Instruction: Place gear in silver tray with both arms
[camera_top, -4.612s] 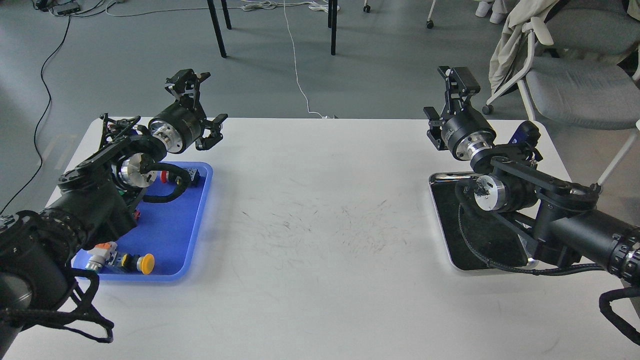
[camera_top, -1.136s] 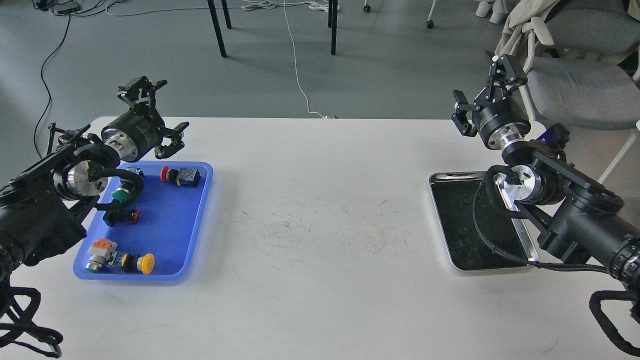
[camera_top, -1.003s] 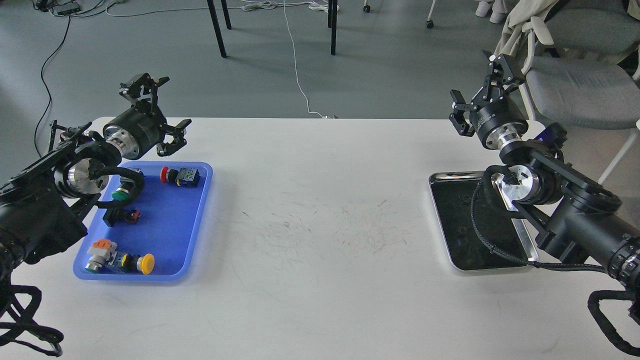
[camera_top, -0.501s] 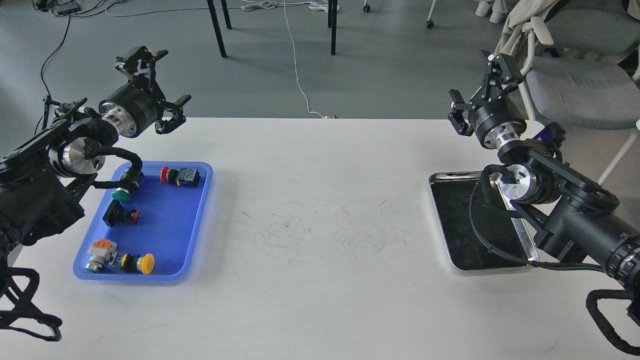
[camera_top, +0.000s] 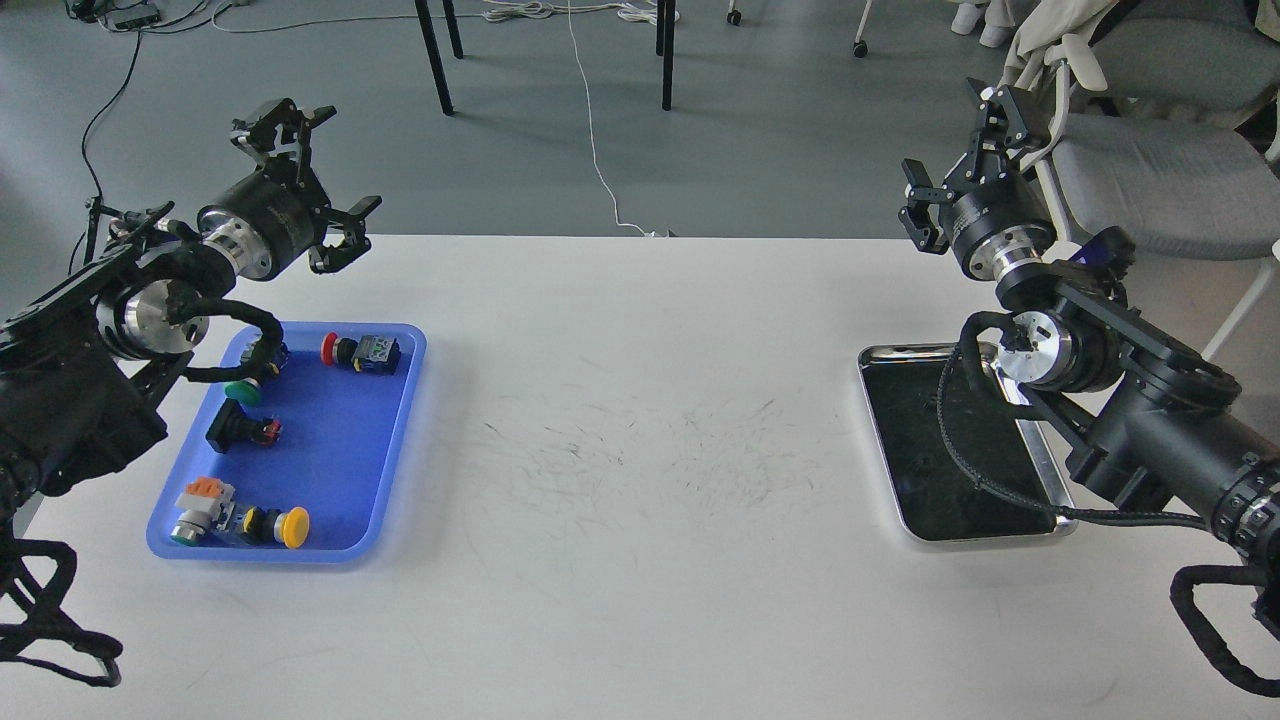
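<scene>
The silver tray (camera_top: 884, 440) lies at the table's right side; its dark bottom holds nothing, and my right arm crosses above its right half. My right gripper (camera_top: 958, 155) is open and empty, raised past the table's far right edge, well behind the tray. My left gripper (camera_top: 312, 172) is open and empty, raised over the table's far left corner, behind the blue tray (camera_top: 345, 470). The blue tray holds several small push-button parts: a red one (camera_top: 358, 352), a green one (camera_top: 240, 388), a black one (camera_top: 240, 432) and a yellow one (camera_top: 272, 527).
The white table (camera_top: 640, 450) shows scuff marks in its middle. A grey office chair (camera_top: 1160, 160) with draped cloth stands just behind my right gripper. Black furniture legs (camera_top: 432, 55) and cables are on the floor beyond the table.
My left arm has risen and drawn back left off the blue tray, uncovering its parts. My right arm has lifted and swung back right, uncovering more of the silver tray. Both grippers stay open.
</scene>
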